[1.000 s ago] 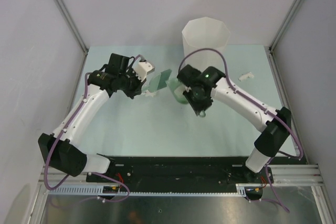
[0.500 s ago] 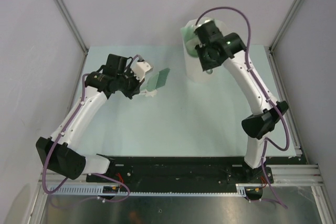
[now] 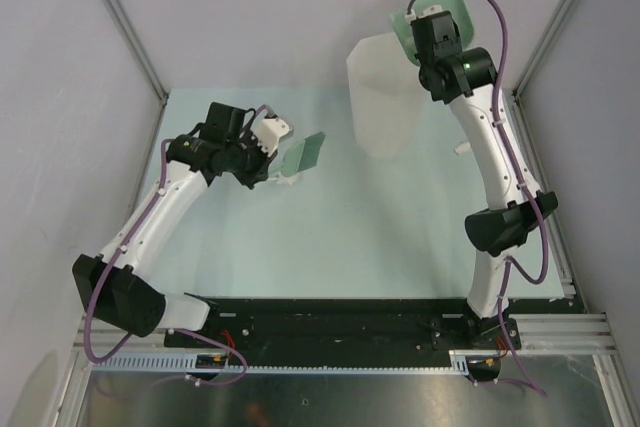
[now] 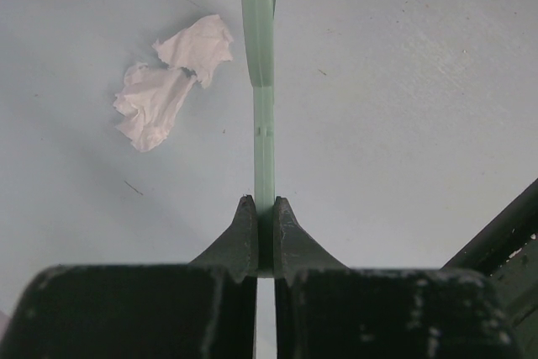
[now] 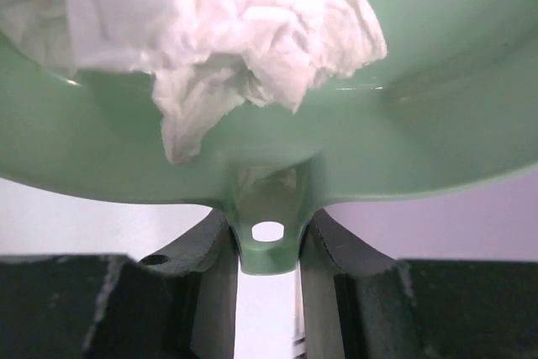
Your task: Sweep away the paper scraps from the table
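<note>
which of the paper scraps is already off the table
The wad in the green dustpan, held up by the right pincer. The scrap beside the left pincer's green blade lies on the table.

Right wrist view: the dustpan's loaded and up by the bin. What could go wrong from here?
1. The paper wad lies loose in the dustpan held by the right hand; a quick tilt might throw it.
2. From above, the dustpan sits over the bin's far right rim, not its middle, so the wad may fall outside.
3. Scraps lie beside the left hand's scraper, unswept; easy to miss.
</note>
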